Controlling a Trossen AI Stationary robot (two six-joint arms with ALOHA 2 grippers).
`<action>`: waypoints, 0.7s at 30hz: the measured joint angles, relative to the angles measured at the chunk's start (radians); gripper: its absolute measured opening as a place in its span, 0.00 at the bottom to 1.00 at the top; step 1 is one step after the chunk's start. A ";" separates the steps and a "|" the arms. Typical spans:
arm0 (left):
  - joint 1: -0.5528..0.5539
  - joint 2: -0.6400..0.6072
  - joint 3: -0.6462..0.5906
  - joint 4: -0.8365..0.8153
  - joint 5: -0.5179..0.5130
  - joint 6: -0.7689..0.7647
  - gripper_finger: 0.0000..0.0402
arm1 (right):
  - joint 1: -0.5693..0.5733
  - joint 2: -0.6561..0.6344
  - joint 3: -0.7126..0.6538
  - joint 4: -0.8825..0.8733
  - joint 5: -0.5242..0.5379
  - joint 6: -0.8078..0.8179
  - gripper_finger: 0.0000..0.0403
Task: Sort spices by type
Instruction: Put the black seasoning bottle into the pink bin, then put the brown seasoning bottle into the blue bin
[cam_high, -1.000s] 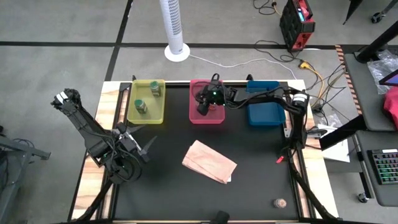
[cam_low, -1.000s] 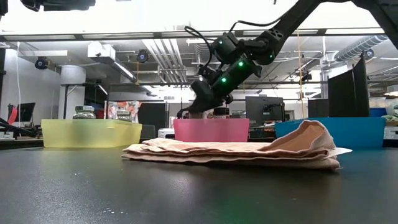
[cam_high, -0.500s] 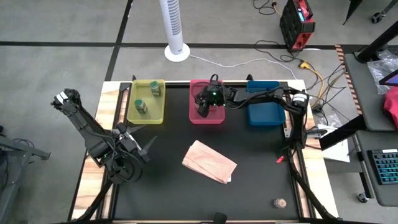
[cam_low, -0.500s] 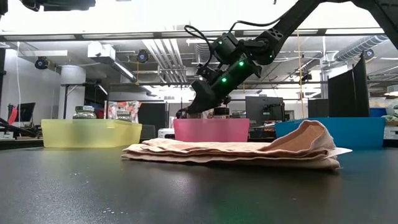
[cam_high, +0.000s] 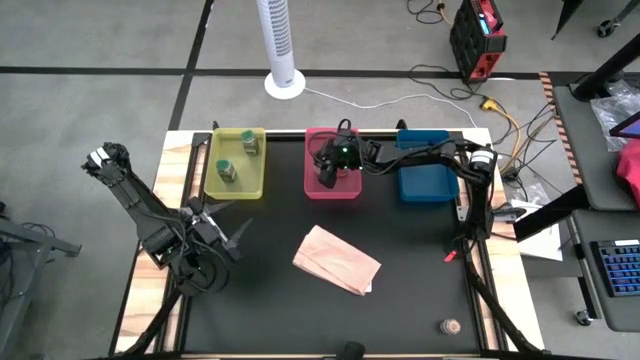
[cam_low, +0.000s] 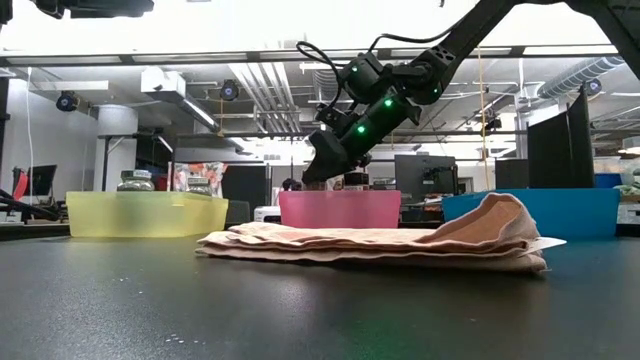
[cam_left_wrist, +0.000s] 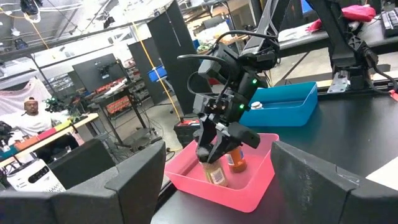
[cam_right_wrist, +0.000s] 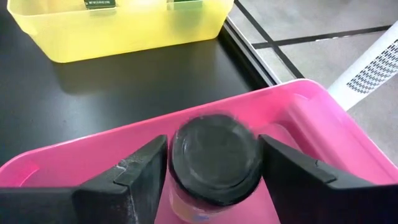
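My right gripper (cam_high: 327, 174) reaches over the pink tray (cam_high: 345, 193) and is shut on a dark-capped spice jar (cam_right_wrist: 214, 155). A second jar with orange-brown contents (cam_left_wrist: 235, 160) stands beside it in the pink tray. Two green-filled jars (cam_high: 250, 143) (cam_high: 227, 171) stand in the yellow tray (cam_high: 215, 188). A pale-capped jar (cam_left_wrist: 258, 105) sits in the blue tray (cam_high: 425, 186). One more jar (cam_high: 451, 325) lies on the table near its near right corner. My left gripper (cam_high: 228, 233) waits open by the table's left edge. My right gripper pinches the jar between its two fingers (cam_right_wrist: 146, 171), just below the dark cap (cam_right_wrist: 214, 146). The fingers come from above, slanting down from the table's right. The jar is nearly upright, its lower end (cam_left_wrist: 214, 177) down inside the pink tray; whether it touches the floor I cannot tell.
A folded pinkish-tan cloth lies mid-table, near side of the trays. The three trays line the far edge. Black table surface lies open between the cloth and both arms' bases. A white tower fan (cam_high: 281, 45) stands on the floor beyond the table.
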 joint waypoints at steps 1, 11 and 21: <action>0.000 0.000 0.000 0.000 0.000 0.000 0.68 | 0.000 0.000 0.000 0.000 0.000 0.000 0.59; 0.000 0.000 0.000 0.002 0.001 0.000 0.68 | 0.000 -0.012 0.012 -0.004 0.003 -0.020 0.70; 0.000 0.000 0.000 0.007 0.003 -0.001 0.68 | 0.008 -0.084 0.105 -0.251 0.011 -0.104 0.71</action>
